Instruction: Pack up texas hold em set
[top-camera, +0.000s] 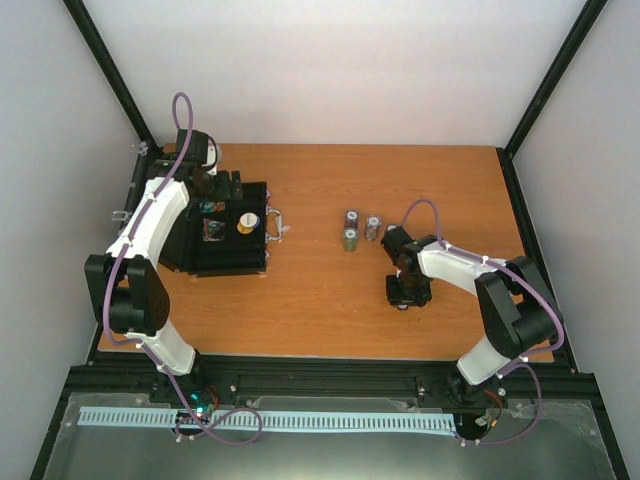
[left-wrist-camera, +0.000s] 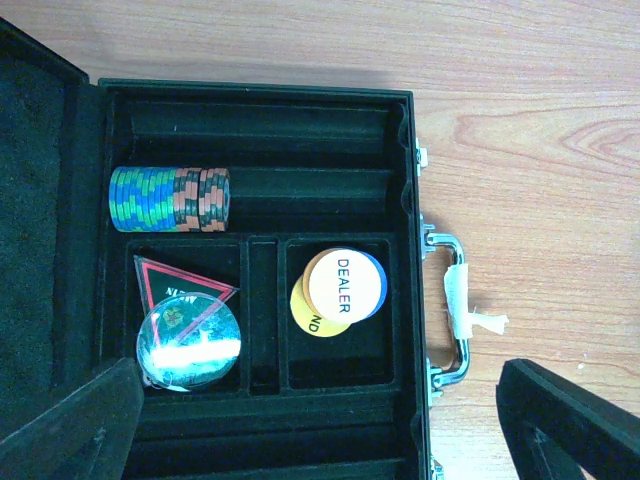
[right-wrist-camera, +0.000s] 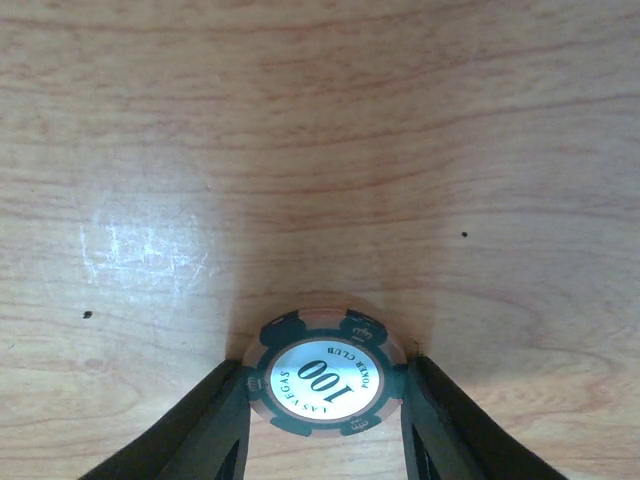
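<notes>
The black case (left-wrist-camera: 260, 130) lies open under my left gripper (left-wrist-camera: 320, 420), which hangs open above it with nothing between its fingers. In the case's tray are a row of green and orange chips (left-wrist-camera: 170, 198), the stacked dealer discs (left-wrist-camera: 343, 285), a dark triangular token (left-wrist-camera: 180, 285) and a shiny round disc (left-wrist-camera: 190, 340). My right gripper (right-wrist-camera: 325, 390) points down at the table, its fingers (right-wrist-camera: 215, 410) touching both sides of a chip stack (right-wrist-camera: 325, 375) with a "1000" chip on top. Three more chip stacks (top-camera: 351, 228) stand mid-table.
The case (top-camera: 225, 235) sits at the table's left, lid (left-wrist-camera: 40, 200) folded out leftwards, its silver handle (left-wrist-camera: 455, 310) facing the middle. The right gripper (top-camera: 408, 292) stands nearer the front than the three stacks. Black frame posts line the table edges.
</notes>
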